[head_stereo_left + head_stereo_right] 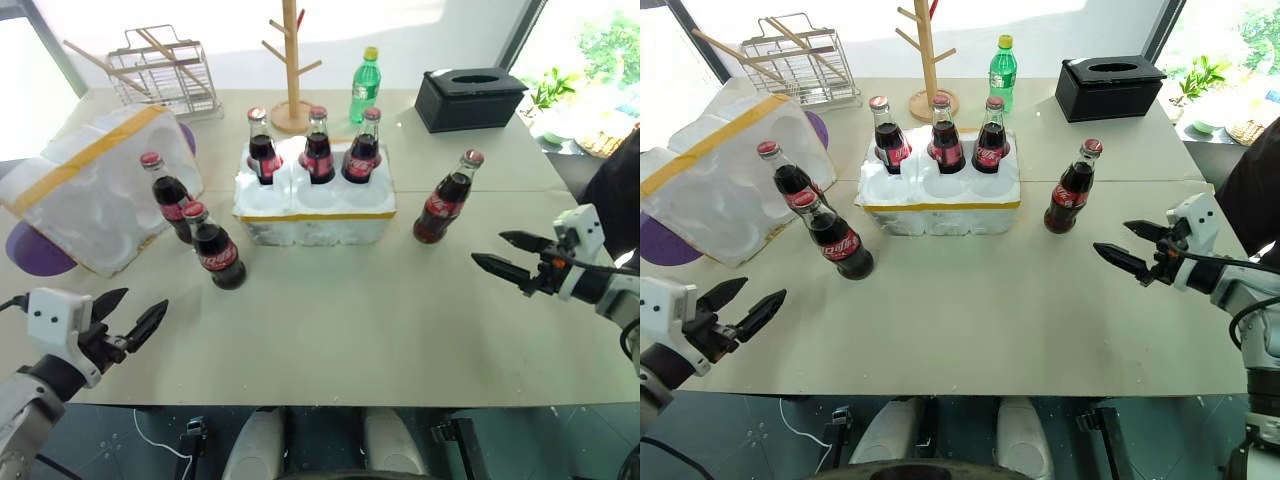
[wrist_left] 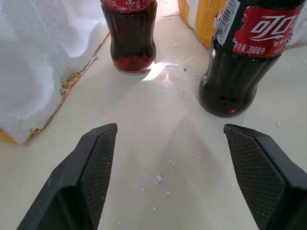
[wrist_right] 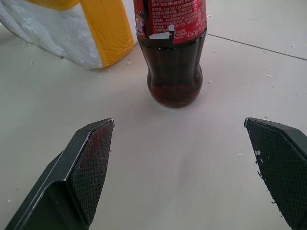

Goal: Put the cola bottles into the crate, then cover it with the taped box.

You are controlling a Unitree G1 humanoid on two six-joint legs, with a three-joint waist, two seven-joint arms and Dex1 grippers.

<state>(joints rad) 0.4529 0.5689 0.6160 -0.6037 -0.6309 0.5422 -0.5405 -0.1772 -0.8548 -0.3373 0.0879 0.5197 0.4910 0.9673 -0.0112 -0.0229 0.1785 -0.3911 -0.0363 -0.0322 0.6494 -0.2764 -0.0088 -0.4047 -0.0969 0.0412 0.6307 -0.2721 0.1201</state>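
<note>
Left eye view, left to right: left gripper point(image 1: 133, 318), jaws apart, empty, near edge of table point(image 1: 330, 340). Taped box point(image 1: 95, 190) tipped on its side, far left. Two cola bottles point(image 1: 170, 210) point(image 1: 215, 250) just right of it. Crate point(image 1: 315, 205), centre, holding three bottles point(image 1: 262, 150) point(image 1: 318, 150) point(image 1: 362, 150) in its far wells. Sixth bottle point(image 1: 445, 200) right of the crate. Right gripper point(image 1: 500, 252), jaws wide apart, empty.

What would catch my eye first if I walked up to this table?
Probably the white foam crate in the middle, with three cola bottles standing in its back row and the front wells free. Three more bottles stand loose on the table: two to its left beside the big yellow-taped box lying tilted, one to its right. At the near edge, the left gripper and right gripper both hold their black fingers open.
</note>
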